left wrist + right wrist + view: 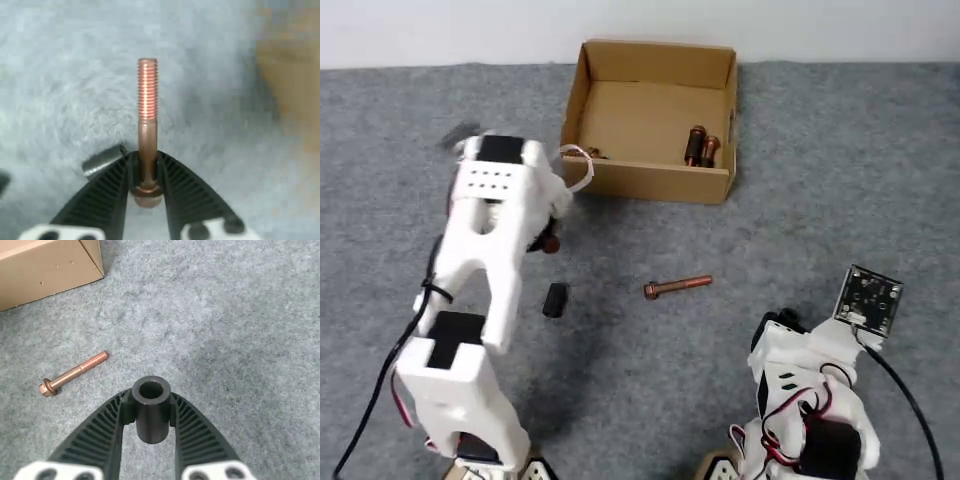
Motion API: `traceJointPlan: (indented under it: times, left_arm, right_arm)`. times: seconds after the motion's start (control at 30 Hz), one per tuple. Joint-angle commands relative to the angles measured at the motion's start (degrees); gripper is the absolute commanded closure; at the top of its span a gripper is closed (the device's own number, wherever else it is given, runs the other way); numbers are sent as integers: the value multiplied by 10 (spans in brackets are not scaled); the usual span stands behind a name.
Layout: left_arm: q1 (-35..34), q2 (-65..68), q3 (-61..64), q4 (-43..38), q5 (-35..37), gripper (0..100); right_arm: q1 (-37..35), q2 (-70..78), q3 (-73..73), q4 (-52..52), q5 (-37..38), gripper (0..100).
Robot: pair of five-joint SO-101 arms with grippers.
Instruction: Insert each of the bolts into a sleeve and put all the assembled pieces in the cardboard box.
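High view: soft, even overhead light covers the grey carpet [840,170]. The left arm [485,250] throws a faint, diffuse shadow at lower centre, and the inside of the cardboard box [650,182] is lit without harsh shadow. Left wrist view: a bright sheen runs along the threads of the bolt [147,95] clamped in the left hand [145,172]. Right wrist view: a broad, soft shadow darkens the carpet beyond the sleeve [151,407], whose bore is dark.

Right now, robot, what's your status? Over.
Left jaws shut on bolt. Right jaws shut on sleeve. Loose bolt, loose sleeve on carpet.
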Motion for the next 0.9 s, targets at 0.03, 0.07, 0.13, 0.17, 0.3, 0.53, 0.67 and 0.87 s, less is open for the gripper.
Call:
traceJointPlan:
  times: [0.03, 0.07, 0.13, 0.17, 0.3, 0.53, 0.67, 0.87]
  left_arm:
    - [-25, -30, -6, -9, 148, 993]
    - [-28, -30, -1, -9, 149, 992]
    - [-29, -30, 7, -9, 142, 986]
    - [-26, -30, 9, -7, 140, 968]
    - [-12, -32, 10, -4, 140, 811]
    - [28, -33, 6, 68, 45, 702]
    - [20, -33, 10, 105, -181, 702]
    - [-40, -32, 11, 104, -579, 702]
  right_arm:
    - [6, 1, -3, -14, 5, 991]
    - [6, 1, -3, -14, 5, 991]
    - [6, 1, -3, -14, 5, 991]
    - [6, 1, -3, -14, 5, 991]
    - [6, 1, -3, -14, 5, 991]
    - [6, 1, -3, -13, 5, 991]
    - [6, 1, -3, -13, 5, 991]
    - [6, 1, -3, -13, 5, 991]
